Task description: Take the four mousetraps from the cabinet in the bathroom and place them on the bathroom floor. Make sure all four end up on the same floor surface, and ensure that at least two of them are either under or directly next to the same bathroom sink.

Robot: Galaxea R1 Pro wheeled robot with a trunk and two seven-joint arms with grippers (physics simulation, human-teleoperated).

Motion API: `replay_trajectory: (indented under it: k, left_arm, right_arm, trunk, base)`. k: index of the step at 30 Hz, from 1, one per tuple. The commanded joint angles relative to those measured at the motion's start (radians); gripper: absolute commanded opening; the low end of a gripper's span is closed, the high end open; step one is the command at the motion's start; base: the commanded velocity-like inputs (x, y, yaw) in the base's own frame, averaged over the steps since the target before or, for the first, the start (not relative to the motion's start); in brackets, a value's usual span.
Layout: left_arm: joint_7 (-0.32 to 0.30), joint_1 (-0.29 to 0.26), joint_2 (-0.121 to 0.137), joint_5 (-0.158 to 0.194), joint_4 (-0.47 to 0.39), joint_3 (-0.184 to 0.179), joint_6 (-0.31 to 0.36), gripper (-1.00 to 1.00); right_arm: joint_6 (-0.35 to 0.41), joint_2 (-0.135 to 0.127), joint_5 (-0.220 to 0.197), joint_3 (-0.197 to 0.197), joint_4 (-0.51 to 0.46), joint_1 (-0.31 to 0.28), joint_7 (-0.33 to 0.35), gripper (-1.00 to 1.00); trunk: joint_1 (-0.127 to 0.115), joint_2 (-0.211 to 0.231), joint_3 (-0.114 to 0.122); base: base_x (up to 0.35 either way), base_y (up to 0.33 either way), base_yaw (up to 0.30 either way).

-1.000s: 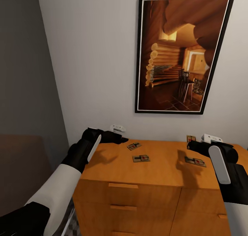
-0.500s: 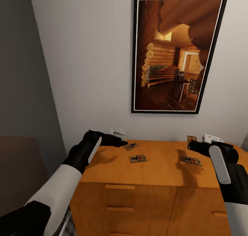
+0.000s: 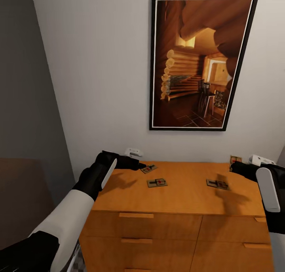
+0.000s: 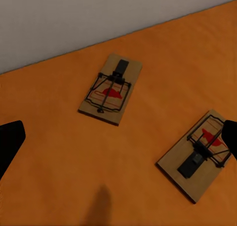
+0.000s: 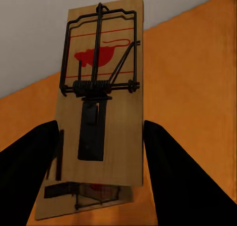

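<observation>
A pale wall (image 3: 99,66) rises behind everything, with a big black-framed picture of a log cabin interior (image 3: 200,62) hanging at about one o'clock from where the robot faces. Below it sits the cabinet (image 3: 174,224), orange-brown wood with slim drawer handles along its front, its flat top carrying the mousetraps.

The left arm (image 3: 75,208) reaches in from seven o'clock, white sleeve then black wrist, and the left gripper (image 3: 136,165) hangs over the cabinet's back left corner with its fingers spread apart and holding nothing. In its wrist camera two traps lie flat on the wood between the dark fingertips: the near-left trap (image 4: 110,89) close to the wall, and the middle trap (image 4: 197,154) a little further out. From the head camera those same two sit at eleven o'clock on the top, one (image 3: 149,169) just beside the left gripper, the other (image 3: 157,182) nearer the front edge. A third trap (image 3: 217,183) lies flat toward the right side.

The right gripper (image 3: 240,165), over the back right corner at two o'clock, is clamped on the fourth trap (image 5: 101,95), which stands tilted up off the wood between the two black fingers (image 5: 175,181), its shadow on the cabinet beneath it.
</observation>
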Motion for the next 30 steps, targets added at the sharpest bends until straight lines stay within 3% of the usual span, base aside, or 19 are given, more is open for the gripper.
replay_trajectory:
  k: [1,5,12,17,26,30]
  left_arm:
    - [-0.003,-0.001,0.000,-0.002,-0.002,0.000,0.005,1.00]
    - [-0.003,-0.001,0.001,-0.004,-0.006,0.002,0.006,1.00]
    - [0.010,-0.001,0.003,-0.006,-0.008,0.002,0.006,1.00]
    - [0.057,-0.001,0.001,-0.005,-0.005,0.002,0.007,1.00]
    - [0.073,-0.001,-0.006,-0.006,0.000,-0.002,0.001,1.00]
    - [0.075,-0.001,-0.006,-0.003,0.001,0.000,0.000,1.00]
  right_arm:
    - [0.003,-0.012,-0.012,-0.007,-0.001,-0.001,-0.009,-1.00]
    - [0.003,-0.051,-0.014,-0.022,-0.001,-0.001,-0.007,-1.00]
    - [0.003,-0.067,-0.014,-0.058,-0.002,0.000,-0.007,-1.00]
    - [0.003,-0.081,-0.014,-0.059,-0.003,-0.001,-0.008,-1.00]
    - [0.003,-0.088,-0.014,-0.061,-0.020,-0.001,-0.008,-1.00]
    - [0.003,-0.115,-0.015,-0.070,-0.048,0.000,-0.008,-1.00]
  trunk:
    - [0.000,-0.001,-0.001]
    - [0.000,-0.001,-0.001]
    - [0.000,-0.001,-0.001]
    - [0.000,-0.001,-0.001]
    - [0.000,-0.001,-0.001]
    - [0.000,-0.001,-0.001]
  base:
    - [0.000,0.000,0.000]
    - [0.000,0.000,0.000]
    - [0.000,0.000,0.000]
    - [0.000,0.000,0.000]
    - [0.000,0.000,0.000]
    - [0.000,0.000,0.000]
